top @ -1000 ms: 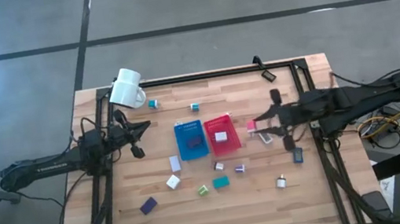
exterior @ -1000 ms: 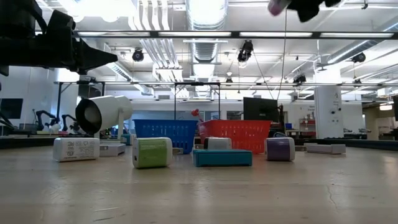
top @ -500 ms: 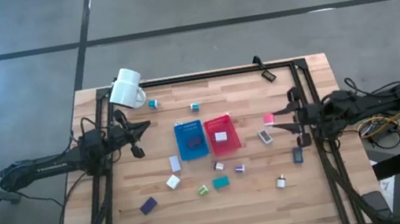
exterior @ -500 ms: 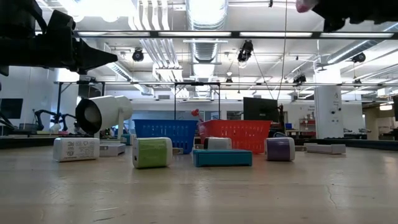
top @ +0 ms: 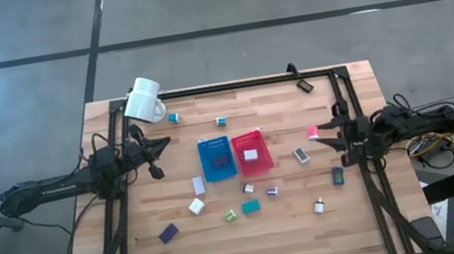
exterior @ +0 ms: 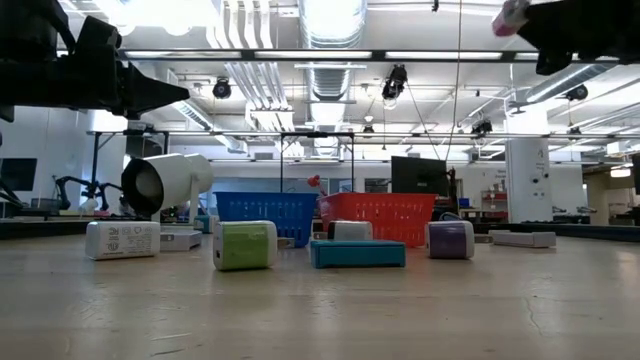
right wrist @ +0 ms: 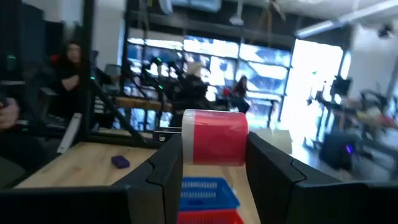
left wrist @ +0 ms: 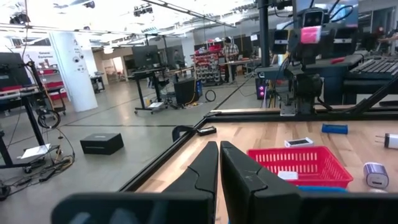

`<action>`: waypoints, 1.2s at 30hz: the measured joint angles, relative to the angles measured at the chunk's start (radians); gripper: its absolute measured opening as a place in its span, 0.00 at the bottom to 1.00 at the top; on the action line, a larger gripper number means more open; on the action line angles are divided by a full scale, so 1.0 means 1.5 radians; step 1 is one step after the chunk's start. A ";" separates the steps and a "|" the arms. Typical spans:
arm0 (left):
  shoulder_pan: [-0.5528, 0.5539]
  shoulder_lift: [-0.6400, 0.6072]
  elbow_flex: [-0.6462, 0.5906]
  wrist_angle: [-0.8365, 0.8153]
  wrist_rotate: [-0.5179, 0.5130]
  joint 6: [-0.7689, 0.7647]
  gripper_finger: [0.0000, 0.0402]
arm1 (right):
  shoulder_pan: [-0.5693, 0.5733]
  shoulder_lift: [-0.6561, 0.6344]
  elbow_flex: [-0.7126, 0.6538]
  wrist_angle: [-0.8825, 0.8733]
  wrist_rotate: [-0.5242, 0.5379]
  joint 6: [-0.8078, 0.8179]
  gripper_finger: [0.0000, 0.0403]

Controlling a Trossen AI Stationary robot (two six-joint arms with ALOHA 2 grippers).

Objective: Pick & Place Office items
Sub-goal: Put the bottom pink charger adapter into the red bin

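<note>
Transport step: right gripper [top: 317,135] clamps a pink block [right wrist: 214,136], raised near the table's right edge. Next, likely carry it over the red tray [top: 251,152]. Left gripper [top: 161,143] waits, pinched empty.

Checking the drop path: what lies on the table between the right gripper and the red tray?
One small white block on bare wood, seen in the high view.
</note>
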 joint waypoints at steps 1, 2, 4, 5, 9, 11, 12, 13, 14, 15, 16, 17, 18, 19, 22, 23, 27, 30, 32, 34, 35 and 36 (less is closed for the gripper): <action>0.000 0.000 0.000 0.001 0.000 -0.003 0.06 | 0.000 0.011 0.002 0.000 0.014 0.006 0.33; 0.000 0.001 0.000 0.002 -0.001 -0.005 0.06 | -0.001 0.026 0.005 0.000 0.023 0.011 0.34; 0.000 0.001 0.000 0.000 0.000 -0.005 0.06 | -0.001 0.066 0.017 0.004 0.041 0.018 0.34; 0.000 0.001 0.000 0.001 -0.001 -0.005 0.06 | 0.000 0.087 0.022 0.002 0.049 0.024 0.34; 0.000 0.001 0.000 0.003 -0.001 0.001 0.06 | 0.000 0.189 0.055 0.002 0.082 0.032 0.34; 0.000 0.001 0.000 0.006 -0.001 0.002 0.06 | 0.000 0.246 0.074 0.002 0.107 0.035 0.34; 0.000 0.001 0.000 0.006 -0.001 0.003 0.06 | 0.000 0.276 0.085 0.002 0.119 0.041 0.34; 0.000 0.001 0.000 0.006 -0.001 0.003 0.06 | -0.001 0.308 0.095 0.002 0.131 0.044 0.34; 0.000 0.002 0.000 0.006 -0.001 0.003 0.06 | -0.001 0.337 0.105 0.001 0.142 0.047 0.34; 0.000 0.002 0.000 0.006 -0.001 0.002 0.06 | -0.001 0.365 0.115 0.000 0.149 0.048 0.34; 0.000 0.002 0.000 0.006 -0.001 0.000 0.06 | -0.001 0.392 0.125 0.000 0.154 0.050 0.34; 0.000 0.002 0.000 0.006 -0.001 -0.003 0.06 | -0.001 0.417 0.136 0.000 0.156 0.052 0.34; 0.000 0.002 0.000 0.006 -0.001 -0.005 0.06 | -0.001 0.440 0.148 0.001 0.155 0.058 0.34; 0.000 0.002 0.000 0.006 -0.001 -0.007 0.06 | -0.001 0.461 0.158 0.002 0.148 0.065 0.34; 0.000 0.002 0.000 0.006 -0.001 -0.007 0.06 | -0.011 0.521 0.189 0.001 0.113 0.080 0.34; 0.000 0.002 0.000 0.006 -0.001 -0.007 0.06 | -0.018 0.541 0.199 0.002 0.108 0.084 0.34; 0.000 0.002 0.000 0.006 -0.001 -0.007 0.06 | -0.057 0.630 0.230 0.001 0.098 0.087 0.34; 0.000 0.002 0.000 0.006 -0.001 -0.008 0.06 | -0.095 0.704 0.254 0.001 0.069 0.087 0.34; 0.000 0.002 0.000 0.006 -0.001 -0.009 0.06 | -0.115 0.753 0.268 0.002 0.054 0.087 0.34; 0.000 0.002 0.000 0.006 -0.001 -0.009 0.06 | -0.128 0.801 0.284 0.002 0.048 0.087 0.34; 0.000 0.002 0.000 0.006 -0.001 -0.009 0.06 | -0.131 0.823 0.292 0.002 0.046 0.086 0.34; 0.000 0.002 0.000 0.006 -0.001 -0.009 0.06 | -0.134 0.844 0.302 0.002 0.045 0.086 0.34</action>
